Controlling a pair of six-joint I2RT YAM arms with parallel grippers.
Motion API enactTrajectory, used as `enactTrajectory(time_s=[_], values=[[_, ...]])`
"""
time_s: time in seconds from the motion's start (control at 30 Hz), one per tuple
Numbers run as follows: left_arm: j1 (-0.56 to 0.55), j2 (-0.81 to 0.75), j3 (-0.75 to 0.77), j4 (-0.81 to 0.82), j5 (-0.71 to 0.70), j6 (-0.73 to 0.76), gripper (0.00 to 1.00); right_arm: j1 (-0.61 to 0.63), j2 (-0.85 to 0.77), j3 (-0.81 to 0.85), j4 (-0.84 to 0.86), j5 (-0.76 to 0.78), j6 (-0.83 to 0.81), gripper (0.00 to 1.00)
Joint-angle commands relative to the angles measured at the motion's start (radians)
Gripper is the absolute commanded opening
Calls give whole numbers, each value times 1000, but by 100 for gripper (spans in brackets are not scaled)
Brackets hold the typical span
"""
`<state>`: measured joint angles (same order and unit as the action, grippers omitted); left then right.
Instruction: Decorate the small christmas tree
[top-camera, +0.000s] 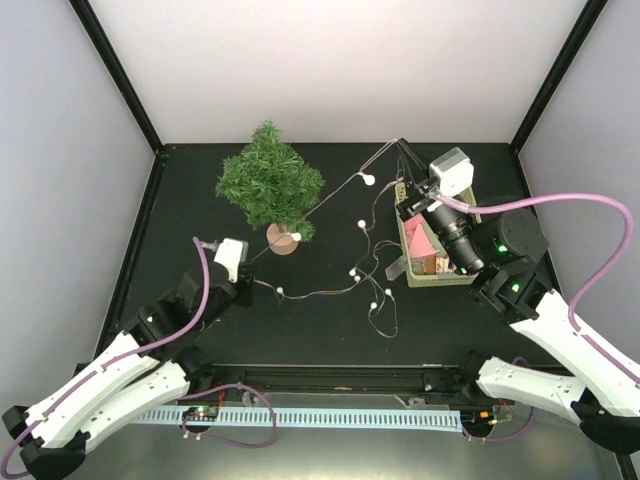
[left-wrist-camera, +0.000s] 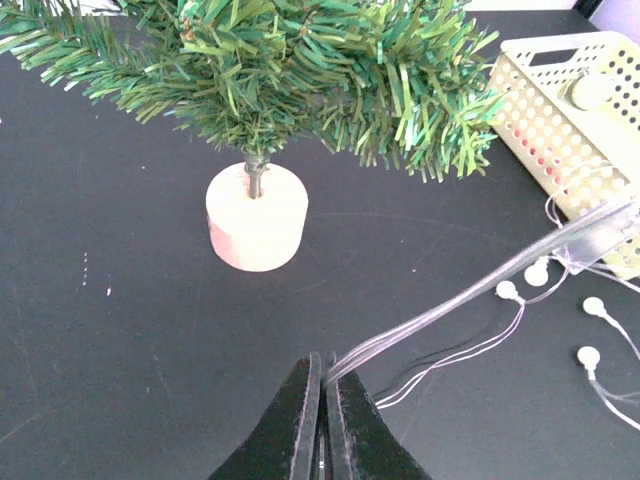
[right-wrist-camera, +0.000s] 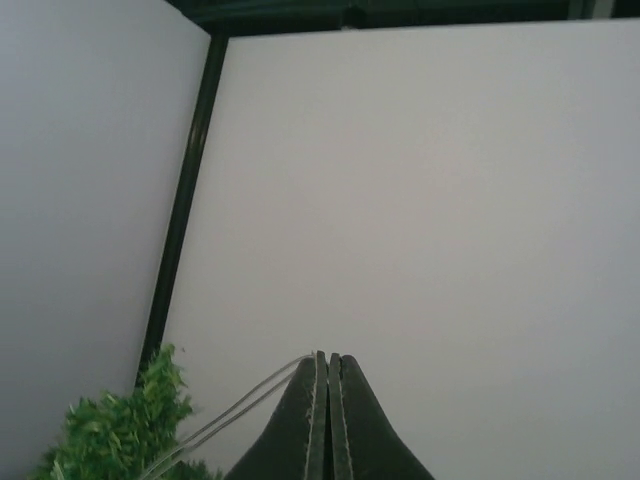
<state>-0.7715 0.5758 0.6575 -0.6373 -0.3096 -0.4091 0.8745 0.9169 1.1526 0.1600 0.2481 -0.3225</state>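
From above, the small christmas tree (top-camera: 270, 185) stood left of centre on the bench (top-camera: 180, 230), with the light string (top-camera: 368, 180) pinched at either end. The camera on the left pincer (left-wrist-camera: 322, 365) showed the wooden base (left-wrist-camera: 256, 217); the one on the right pincer (right-wrist-camera: 328, 358) showed mostly wall (right-wrist-camera: 450, 200).

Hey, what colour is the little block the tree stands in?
The base is pale, light wood, almost cream. It shows best in the left wrist view.

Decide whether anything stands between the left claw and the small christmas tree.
Nothing visible does. Only bare table lies between the left claw and the wooden base of the small christmas tree; the light string it pinches runs off rightward.
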Motion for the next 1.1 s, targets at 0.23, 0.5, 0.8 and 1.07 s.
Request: enactTrajectory(time_s=[0.23, 0.5, 0.8, 1.07], values=[[10, -4, 7, 5, -13, -11, 2, -3, 43, 54, -45, -111, 111, 1], [10, -18, -8, 17, -12, -7, 2, -4, 235, 88, -189, -346, 266, 1], [11, -62, 3, -5, -51, -12, 6, -4, 333, 92, -128, -402, 410, 1], [10, -128, 65, -17, -13, 51, 59, -1, 350, 72, -194, -650, 355, 1]])
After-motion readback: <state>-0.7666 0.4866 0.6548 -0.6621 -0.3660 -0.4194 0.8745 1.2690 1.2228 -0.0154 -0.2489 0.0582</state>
